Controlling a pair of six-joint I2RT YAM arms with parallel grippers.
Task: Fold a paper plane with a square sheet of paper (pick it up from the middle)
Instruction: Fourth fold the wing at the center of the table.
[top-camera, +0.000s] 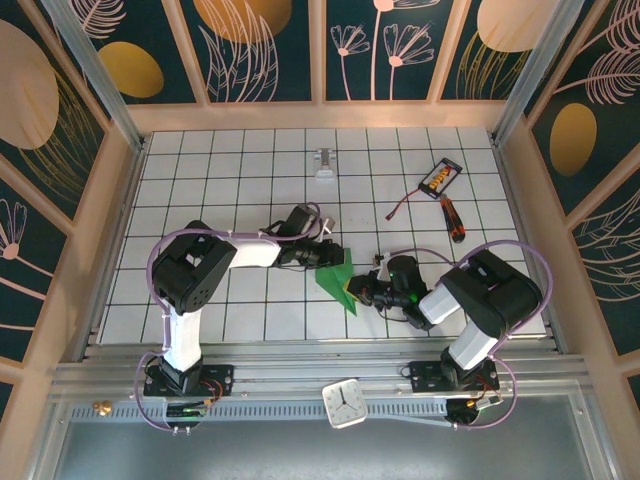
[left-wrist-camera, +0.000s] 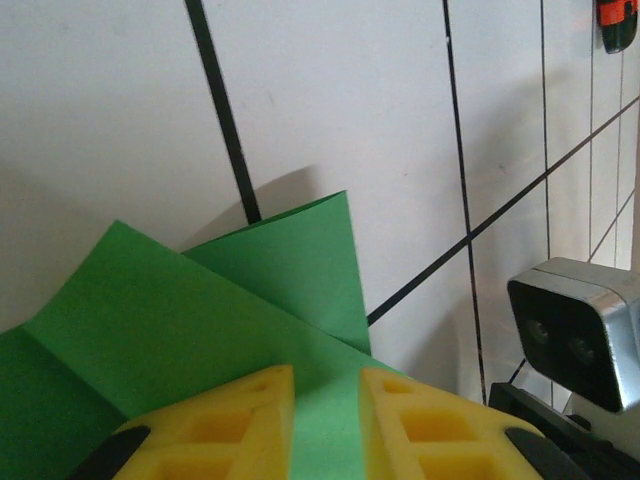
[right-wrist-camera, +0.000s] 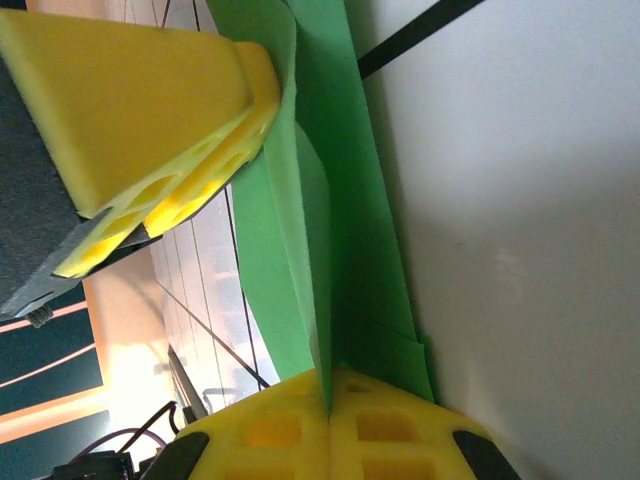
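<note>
Top external: half-folded square sheet of paper sits mid-table between my grippers, long axis running near-to-far. My right gripper is pinched tight on its folded edge. My left gripper is slightly apart, straddling a flap and touching it.

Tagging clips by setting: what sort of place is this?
Likely a lab robot cell, not a home: a white grid table, printed leaf wall panels boxing it in, and a clock at the near edge.
</note>
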